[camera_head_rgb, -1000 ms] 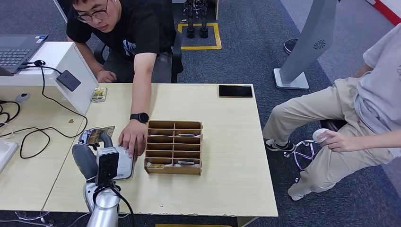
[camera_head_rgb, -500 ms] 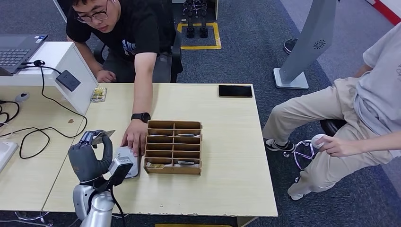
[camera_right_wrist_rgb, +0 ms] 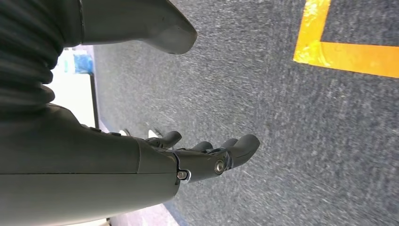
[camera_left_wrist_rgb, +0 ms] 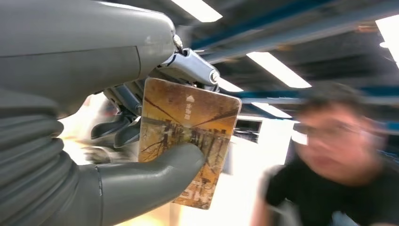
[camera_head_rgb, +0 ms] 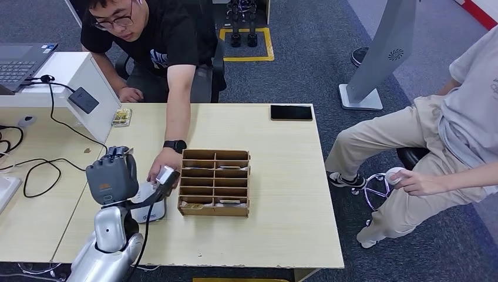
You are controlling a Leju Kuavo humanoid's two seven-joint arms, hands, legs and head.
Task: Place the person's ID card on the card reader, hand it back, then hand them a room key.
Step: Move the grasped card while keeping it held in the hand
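Observation:
My left hand (camera_head_rgb: 111, 174) is raised above the table's near left part, its back toward the head camera. In the left wrist view it pinches the ID card (camera_left_wrist_rgb: 190, 141), a picture card in brown and orange tones, between thumb (camera_left_wrist_rgb: 155, 172) and fingers. The white card reader (camera_head_rgb: 154, 212) lies on the table just behind my forearm, partly hidden by it. The person in black rests a hand (camera_head_rgb: 160, 165) at the reader's far edge. A wooden organizer (camera_head_rgb: 215, 183) with room key cards in its slots stands right of the reader. My right hand (camera_right_wrist_rgb: 209, 155) hangs over the carpet, fingers apart and holding nothing.
A black phone (camera_head_rgb: 292, 112) lies at the table's far right edge. A second person (camera_head_rgb: 452, 147) sits to the right. A white side desk (camera_head_rgb: 23, 176) with cables and a laptop (camera_head_rgb: 20, 61) lies to the left.
My left hand has come down a little beside the reader and turned upright with the card in it. The person's hand stays at the reader.

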